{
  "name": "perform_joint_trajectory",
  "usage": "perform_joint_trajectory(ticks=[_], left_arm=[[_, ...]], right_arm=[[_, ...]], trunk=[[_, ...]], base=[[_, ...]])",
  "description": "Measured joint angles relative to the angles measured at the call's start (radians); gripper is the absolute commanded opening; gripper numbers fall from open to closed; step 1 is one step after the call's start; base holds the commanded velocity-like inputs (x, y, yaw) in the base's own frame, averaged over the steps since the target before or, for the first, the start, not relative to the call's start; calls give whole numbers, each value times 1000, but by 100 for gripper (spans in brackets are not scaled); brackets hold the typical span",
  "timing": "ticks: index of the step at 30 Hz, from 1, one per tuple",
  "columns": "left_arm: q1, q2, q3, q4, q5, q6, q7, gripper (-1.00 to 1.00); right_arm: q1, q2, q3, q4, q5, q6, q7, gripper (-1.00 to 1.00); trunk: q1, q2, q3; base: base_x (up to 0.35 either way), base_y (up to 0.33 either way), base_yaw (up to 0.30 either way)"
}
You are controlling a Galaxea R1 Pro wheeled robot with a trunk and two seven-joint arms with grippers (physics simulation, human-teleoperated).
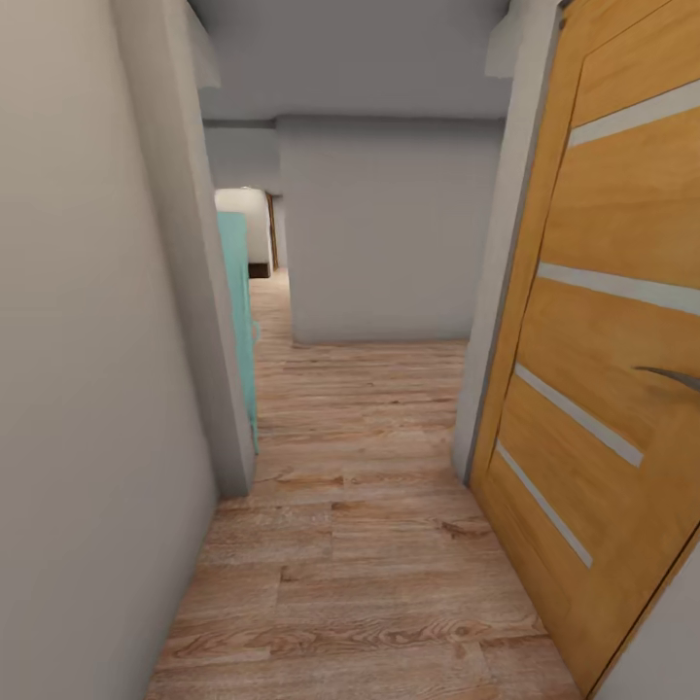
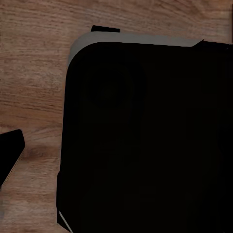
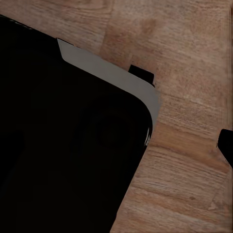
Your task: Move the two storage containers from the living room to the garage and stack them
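Observation:
The two storage containers are out of view. I am in a narrow corridor with a light wood plank floor [image 1: 360,544]. The left wrist view looks down on the robot's black, grey-edged base [image 2: 145,136] over the same planks, with a small dark tip [image 2: 9,153] at the frame's edge. The right wrist view shows that base [image 3: 63,145] from the other side, and another dark tip [image 3: 226,145] at the frame's edge. Neither wrist view shows a pair of fingers, so how the jaws stand is unclear.
A pale wall [image 1: 97,389] runs close on the left, ending at a corner beside a teal panel [image 1: 238,321]. A wooden door [image 1: 603,389] with a metal handle [image 1: 671,377] stands close on the right. A grey wall [image 1: 389,233] closes the corridor ahead; an opening [image 1: 261,238] continues at its left.

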Motion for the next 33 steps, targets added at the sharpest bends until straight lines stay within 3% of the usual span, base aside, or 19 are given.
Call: perform_joint_trajectory(ticks=[16,33], left_arm=[[0,-1,0,0,1,1,0,100],[0,-2,0,0,1,2,0,100]], right_arm=[[0,-1,-1,0,-4,-5,-1,100],[0,-1,-1,0,-5,-7,-1,100]], trunk=[[0,0,0],[0,0,0]], base=[[315,0,204],[315,-93,13]])
